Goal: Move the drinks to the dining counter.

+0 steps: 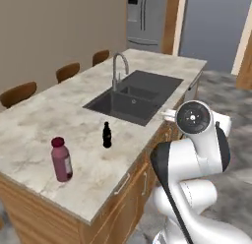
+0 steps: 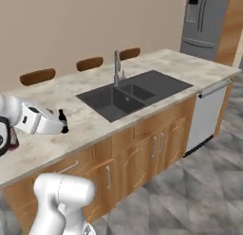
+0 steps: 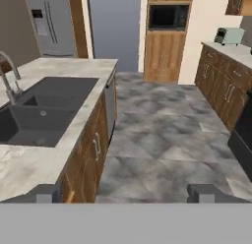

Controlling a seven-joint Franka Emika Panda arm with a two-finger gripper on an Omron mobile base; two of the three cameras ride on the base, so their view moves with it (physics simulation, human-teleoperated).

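Left base view: juice bottle [image 1: 61,159] and cola bottle [image 1: 106,135] stand delivered on the dining counter [image 1: 44,120]; gripper [image 3: 127,193] wide open, empty.

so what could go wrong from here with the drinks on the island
1. The arm folds close beside the counter edge; swinging out, it could clip the black cola bottle or the juice bottle, both standing upright.
2. The cola bottle is slim and stands near the sink; a knock might tip it in.
3. The pincer is open and empty, facing the floor, so the third drink may still need fetching.
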